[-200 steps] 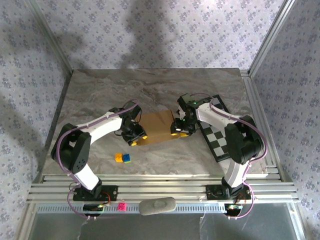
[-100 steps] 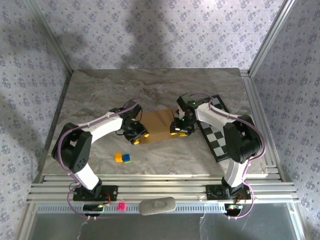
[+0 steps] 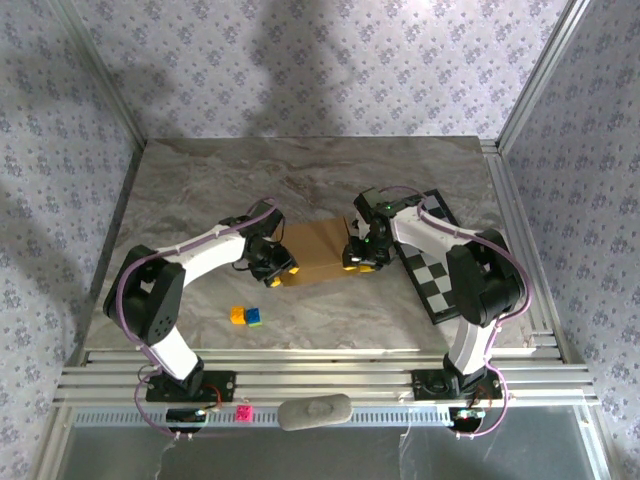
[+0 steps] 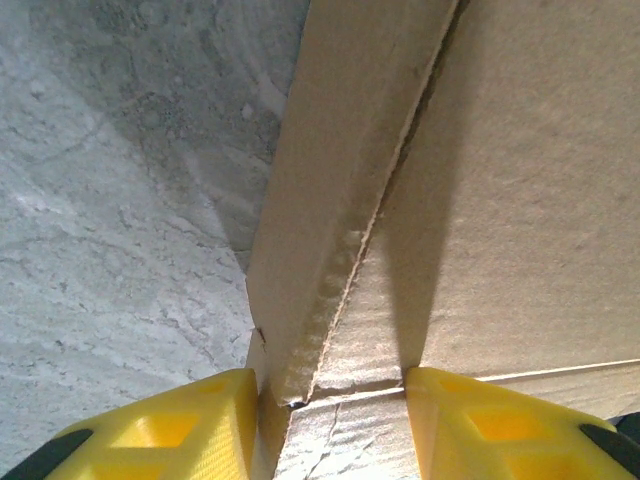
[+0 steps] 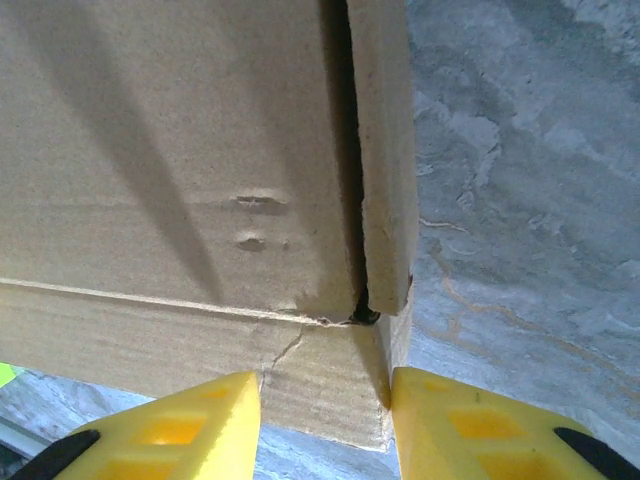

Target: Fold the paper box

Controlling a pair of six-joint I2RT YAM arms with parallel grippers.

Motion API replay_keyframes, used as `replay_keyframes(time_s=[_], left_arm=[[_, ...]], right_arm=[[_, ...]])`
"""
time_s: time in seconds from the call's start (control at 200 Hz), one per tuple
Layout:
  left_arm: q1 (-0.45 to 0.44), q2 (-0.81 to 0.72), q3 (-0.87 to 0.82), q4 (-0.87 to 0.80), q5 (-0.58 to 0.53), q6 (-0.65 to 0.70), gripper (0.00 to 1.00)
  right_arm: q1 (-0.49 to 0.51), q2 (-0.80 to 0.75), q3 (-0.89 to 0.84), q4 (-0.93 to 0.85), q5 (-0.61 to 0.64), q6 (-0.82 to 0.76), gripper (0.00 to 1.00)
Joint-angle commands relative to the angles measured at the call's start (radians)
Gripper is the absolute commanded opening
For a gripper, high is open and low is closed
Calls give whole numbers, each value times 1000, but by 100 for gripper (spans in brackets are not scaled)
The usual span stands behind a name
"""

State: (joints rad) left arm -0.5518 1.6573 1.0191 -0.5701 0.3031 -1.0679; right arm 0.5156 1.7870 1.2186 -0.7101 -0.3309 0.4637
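- The desk (image 3: 300,170) is a grey marbled slab, with patterned walls around it and a slatted metal rail along its near edge.
- The left arm (image 3: 190,255) and the right arm (image 3: 440,235), both white and black, reach in from their near corners and meet at the middle of the desk.
- A black-and-white checkerboard (image 3: 435,285) lies flat at the right side of the desk, under the right arm's forearm.
- The paper box (image 3: 315,250), plain tan cardboard, sits at the middle of the desk between the two grippers. It is just left of the checkerboard, and its top panel is folded down over its walls.
- The left gripper (image 3: 275,268) is at the box's near left corner. In the left wrist view its yellow fingers (image 4: 160,430) stand partway apart, with the side wall's raw edge and the corner crease between them. I cannot tell whether they pinch the cardboard.
- The right gripper (image 3: 362,257) is at the near right corner. In the right wrist view its yellow fingers (image 5: 470,425) straddle the end of the front wall at a middling width. I cannot tell whether they press on it.
- A grey oblong object (image 3: 314,411) lies on the near rail.
- A yellow block (image 3: 237,315) and a blue-and-green block (image 3: 253,317) sit touching on the desk, near and to the left of the box.
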Motion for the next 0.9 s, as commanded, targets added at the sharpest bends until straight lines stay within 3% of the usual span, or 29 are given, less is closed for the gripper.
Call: replay_keyframes(time_s=[0.0,0.37,0.61,0.895], left_arm=[[-6,19,-21,-3,-10,-5,43],[-5,26,-27,-21,-38,24,42],[4,41,-27,-30,-48,39,42],[35,-1,26,-89,-96,78,52]], right_arm=[[9,-10,-14,15,16,-28,39],[20,-45,-107,89,78,-87,29],[18,-68,-141,159,110,-130,27],[8,-59,-102,161,112,-152,27]])
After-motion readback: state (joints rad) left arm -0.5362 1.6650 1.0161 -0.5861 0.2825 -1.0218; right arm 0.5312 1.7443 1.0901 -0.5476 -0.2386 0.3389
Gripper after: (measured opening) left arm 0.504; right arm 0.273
